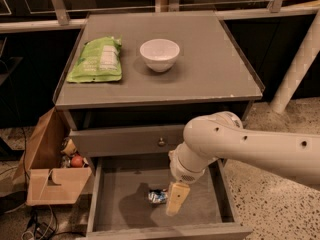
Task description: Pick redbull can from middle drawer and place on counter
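The redbull can (pixel 157 197) lies on its side on the floor of the open middle drawer (pixel 120 209), partly hidden by my gripper. My gripper (pixel 176 200) hangs down from the white arm into the drawer, right beside the can's right end and touching or nearly touching it. The counter (pixel 210 69) is the grey top of the cabinet above.
A green snack bag (pixel 97 59) and a white bowl (pixel 159 54) sit on the counter. The shut upper drawer front with a round knob (pixel 161 142) is just above the open drawer. A cardboard box (pixel 47 169) with small items stands on the floor at the left.
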